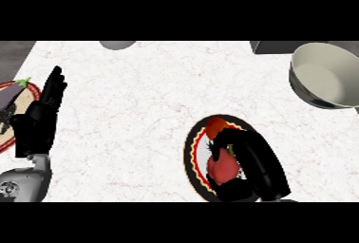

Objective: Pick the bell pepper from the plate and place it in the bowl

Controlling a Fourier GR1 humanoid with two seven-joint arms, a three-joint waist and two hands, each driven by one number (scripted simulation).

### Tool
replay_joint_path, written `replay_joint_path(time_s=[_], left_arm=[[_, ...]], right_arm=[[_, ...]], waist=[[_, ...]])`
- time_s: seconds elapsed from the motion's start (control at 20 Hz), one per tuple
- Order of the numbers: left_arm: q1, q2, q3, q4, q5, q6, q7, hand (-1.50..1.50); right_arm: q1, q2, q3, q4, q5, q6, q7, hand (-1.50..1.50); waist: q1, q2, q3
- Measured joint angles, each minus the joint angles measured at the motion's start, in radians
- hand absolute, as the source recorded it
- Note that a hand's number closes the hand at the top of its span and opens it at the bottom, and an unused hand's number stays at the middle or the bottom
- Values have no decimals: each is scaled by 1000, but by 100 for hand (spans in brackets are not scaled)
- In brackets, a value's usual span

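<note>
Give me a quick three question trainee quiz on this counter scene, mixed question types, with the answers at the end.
1. True or false: the bell pepper is already in the bowl.
2. Multiple choice: what lies on the plate at the left edge? A) eggplant B) banana C) carrot
3. Fill in: the right hand curls over the pepper on the ___.

Key:
1. False; it lies on the plate under the right hand.
2. A, the eggplant, beside the open left hand.
3. plate
</note>
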Motion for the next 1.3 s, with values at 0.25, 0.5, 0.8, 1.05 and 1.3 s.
replay_joint_path(time_s=[0.25, 0.5, 0.8, 1.05, 1.3], left_arm=[[-12, -10, -2, 9, -3, -8, -6, 0], [-31, -22, -11, 5, -19, -12, 6, 0], [-56, -23, -4, 18, -20, -28, 14, 0], [-44, -36, -3, 25, -26, -31, -9, 0], [-50, -48, -7, 16, -29, -31, 1, 0]], right_arm=[[13, -15, -96, -175, 22, 8, 130, 150], [-58, -44, -287, -148, -58, -14, 124, 150], [-205, -143, -549, 50, -206, -44, 24, 150], [-326, -240, -701, 290, -288, -94, -112, 150], [-410, -359, -791, 570, -259, -192, -296, 150]], waist=[[17, 7, 1], [31, 11, 1], [38, 14, 2], [44, 15, 2], [55, 19, 3]])
